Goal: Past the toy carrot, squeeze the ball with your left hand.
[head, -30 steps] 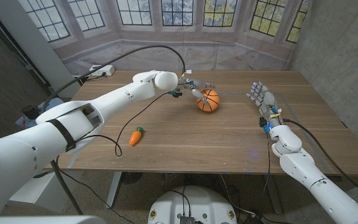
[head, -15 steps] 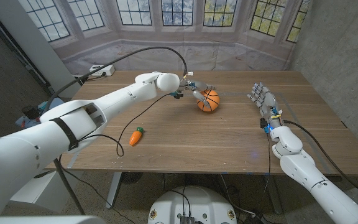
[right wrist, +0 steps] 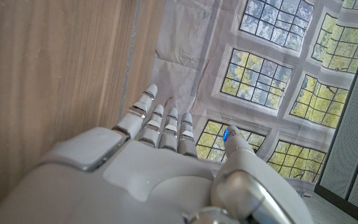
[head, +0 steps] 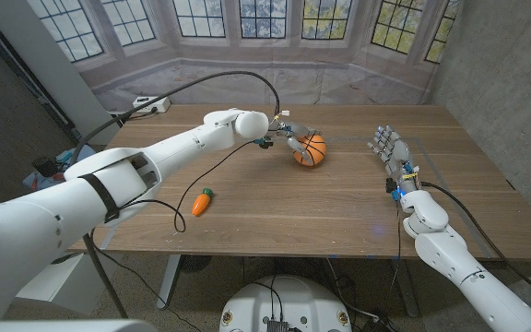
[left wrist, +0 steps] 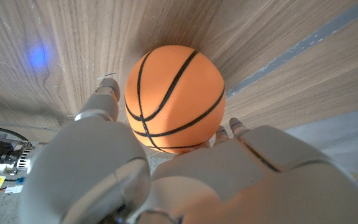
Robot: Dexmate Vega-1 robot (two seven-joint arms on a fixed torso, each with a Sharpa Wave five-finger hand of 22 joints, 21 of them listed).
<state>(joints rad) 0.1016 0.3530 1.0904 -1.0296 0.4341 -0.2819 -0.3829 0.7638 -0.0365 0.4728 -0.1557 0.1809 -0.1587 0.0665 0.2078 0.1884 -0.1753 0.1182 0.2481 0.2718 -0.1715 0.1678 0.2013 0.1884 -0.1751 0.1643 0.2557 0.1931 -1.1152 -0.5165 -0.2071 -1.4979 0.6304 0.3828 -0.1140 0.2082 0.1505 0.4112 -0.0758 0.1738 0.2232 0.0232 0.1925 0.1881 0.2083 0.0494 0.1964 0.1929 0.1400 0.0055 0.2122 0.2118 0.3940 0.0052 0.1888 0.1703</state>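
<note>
Reaching across: my left arm (head: 155,161) stretches from the near left corner over the wooden table (head: 339,207) toward its far middle.
Carrot: the toy carrot (head: 202,202) lies on the near left part of the table, well apart from my hands, a black cable (head: 159,205) curling just beside it.
Left hand: my left hand (head: 289,138) is on the ball (head: 310,149), fingers (left wrist: 102,102) open around it; in the left wrist view the orange ball (left wrist: 174,98) with black lines sits in front of my open hand.
Ball: it rests on the table past the carrot, at the far middle, between the open fingers of my left hand.
Right hand: my right hand (head: 390,148) stands near the table's right side, well apart from the ball, fingers (right wrist: 161,123) straight and close together, holding nothing.
Behind: windows (head: 247,17) beyond the table's far edge.
</note>
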